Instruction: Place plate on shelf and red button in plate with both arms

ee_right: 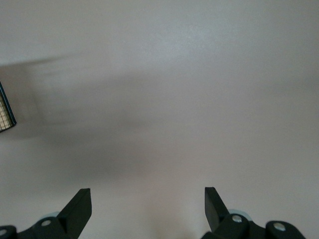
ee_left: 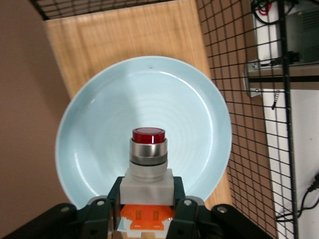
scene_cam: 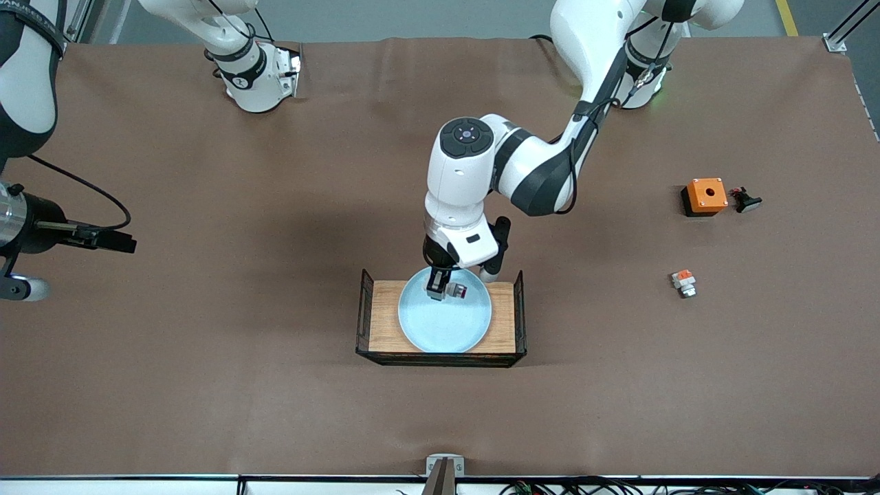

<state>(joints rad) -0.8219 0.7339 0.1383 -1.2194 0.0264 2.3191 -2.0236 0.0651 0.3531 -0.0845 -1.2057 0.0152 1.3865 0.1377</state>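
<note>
The pale blue plate [scene_cam: 443, 326] lies on a wooden tray near the middle of the table. It fills the left wrist view [ee_left: 144, 94]. My left gripper [scene_cam: 440, 287] is over the plate's edge nearest the robots. It is shut on the red button [scene_cam: 455, 291], held by its white block with the orange block between the fingers and the dark red tip [ee_left: 148, 135] pointing out over the plate. My right gripper [ee_right: 148, 199] is open and empty over bare brown table at the right arm's end, where that arm is moving.
The wooden tray [scene_cam: 381, 323] has black wire-mesh end walls [ee_left: 239, 74]. Toward the left arm's end lie an orange box with a hole [scene_cam: 706, 196], a small black part [scene_cam: 746, 201] and an orange-and-white part [scene_cam: 684, 282]. A corner of the mesh shows in the right wrist view [ee_right: 5, 112].
</note>
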